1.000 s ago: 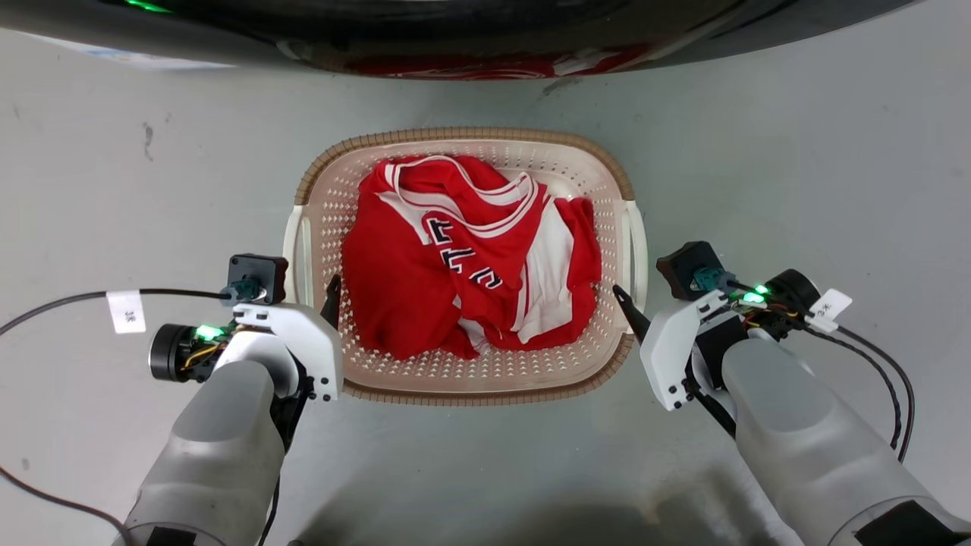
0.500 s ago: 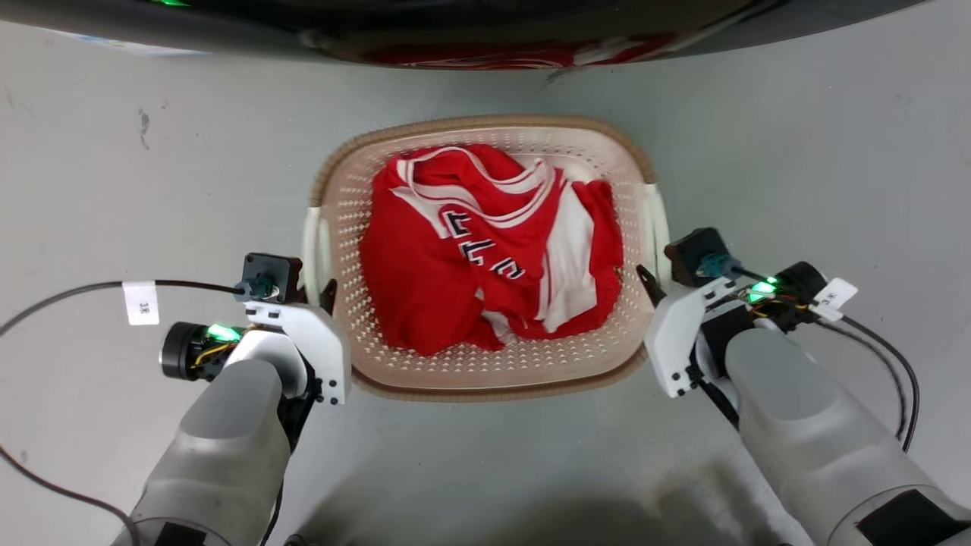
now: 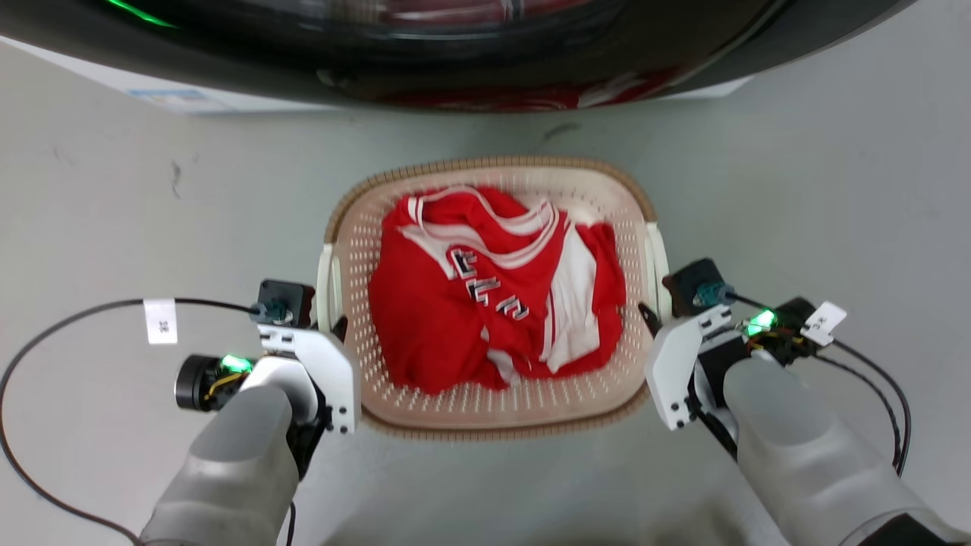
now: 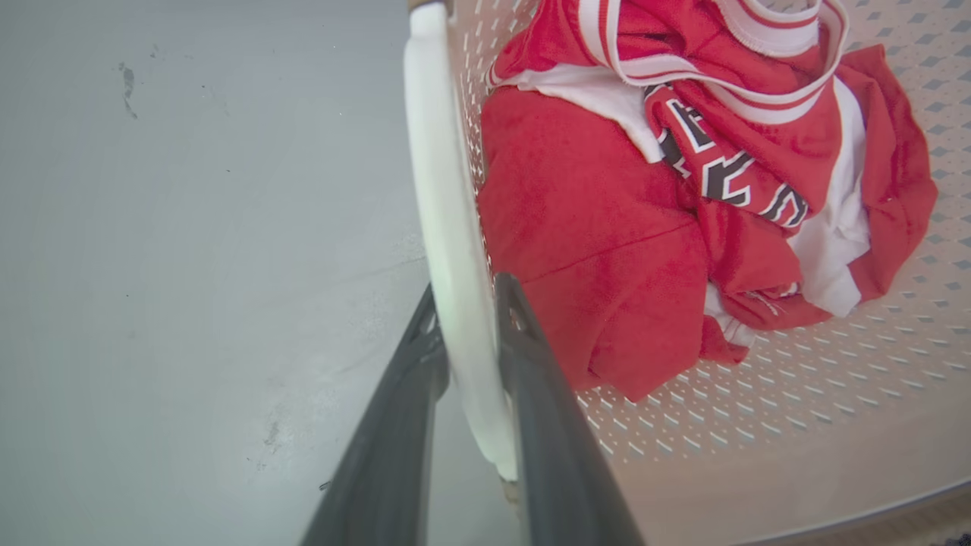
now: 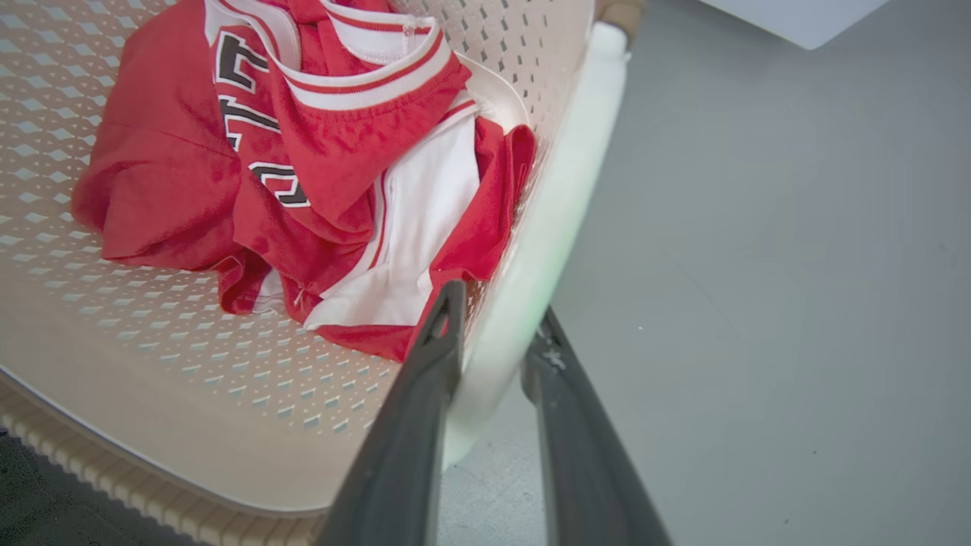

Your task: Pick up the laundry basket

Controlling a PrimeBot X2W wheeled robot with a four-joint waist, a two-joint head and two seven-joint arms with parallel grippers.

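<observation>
Left gripper (image 4: 466, 296) clamped the left handle (image 4: 444, 189) of the laundry basket (image 3: 501, 413); right gripper (image 5: 497, 311) clamped the right handle (image 5: 561, 189) (red jersey (image 3: 455, 318) lay between them).

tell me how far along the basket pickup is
Done: both arms are at the cream-white perforated plastic laundry basket. In hand: the left gripper looks clamped on its white left handle, the right gripper on the right handle. Left: the lift; whether it is off the grey floor can't be told.
</observation>
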